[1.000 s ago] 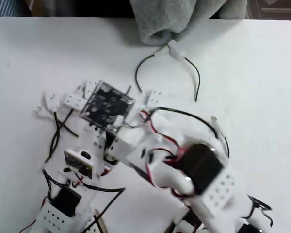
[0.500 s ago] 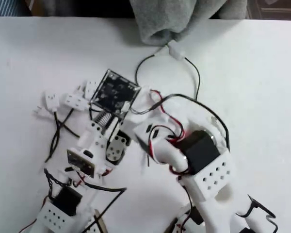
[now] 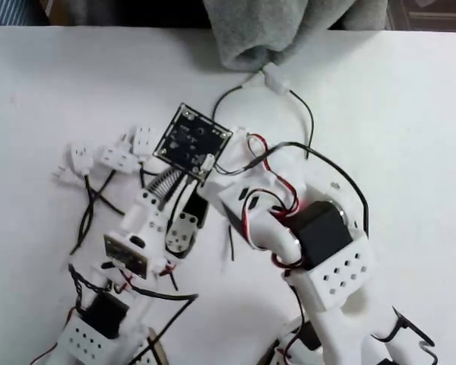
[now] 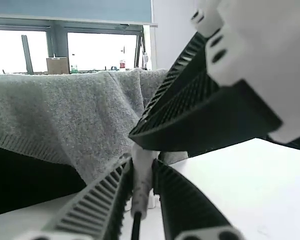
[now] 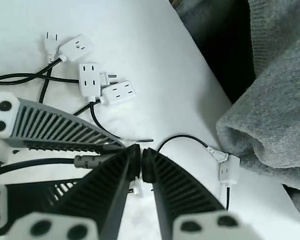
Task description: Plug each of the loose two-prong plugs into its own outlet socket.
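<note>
Two arms, so two claws: left claw (image 4: 143,167) and right claw (image 5: 141,156). Three white sockets (image 5: 75,47) (image 5: 89,77) (image 5: 117,91) sit bunched together on the one worktop (image 3: 410,114). Two loose two-prong plugs lie right beside them, prongs bare. One more white plug (image 4: 141,189) is pinched in the left claw. One white connector (image 3: 276,78) sits by the single grey cloth (image 3: 266,30), with black cable off both ends. Two little camera boards (image 3: 191,142) (image 3: 125,255), one per arm. The black cables are honestly too tangled to count.
</note>
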`<state>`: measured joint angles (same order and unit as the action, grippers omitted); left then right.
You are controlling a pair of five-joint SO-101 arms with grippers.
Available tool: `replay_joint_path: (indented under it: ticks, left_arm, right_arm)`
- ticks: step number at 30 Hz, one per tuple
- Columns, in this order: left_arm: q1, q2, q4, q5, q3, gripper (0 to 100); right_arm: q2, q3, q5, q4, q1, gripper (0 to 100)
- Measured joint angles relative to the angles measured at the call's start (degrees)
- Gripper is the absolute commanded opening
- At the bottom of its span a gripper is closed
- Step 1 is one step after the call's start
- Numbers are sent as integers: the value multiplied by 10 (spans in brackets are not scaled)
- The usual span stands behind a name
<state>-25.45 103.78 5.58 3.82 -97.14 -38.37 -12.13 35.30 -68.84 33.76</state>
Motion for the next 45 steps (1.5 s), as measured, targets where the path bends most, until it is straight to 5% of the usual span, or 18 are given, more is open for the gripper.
replay_joint_path:
  ticks: [6,16,30,36,41,45]
  left_arm:
    - [16,4,-1,0,0,23]
    - [21,2,2,0,0,23]
    - [21,-22,205,0,88,26]
    - [86,-230,236,0,232,25]
    - [124,-513,355,0,447,25]
    - [128,-716,481,0,626,25]
  right_arm:
    - [1,17,6,4,-15,18]
    - [3,40,4,67,-177,18]
    - [3,-99,4,40,-428,18]
    - [3,-243,-81,72,-405,19]
    - [3,-287,-205,116,-343,22]
    - [3,-323,-296,178,-320,143]
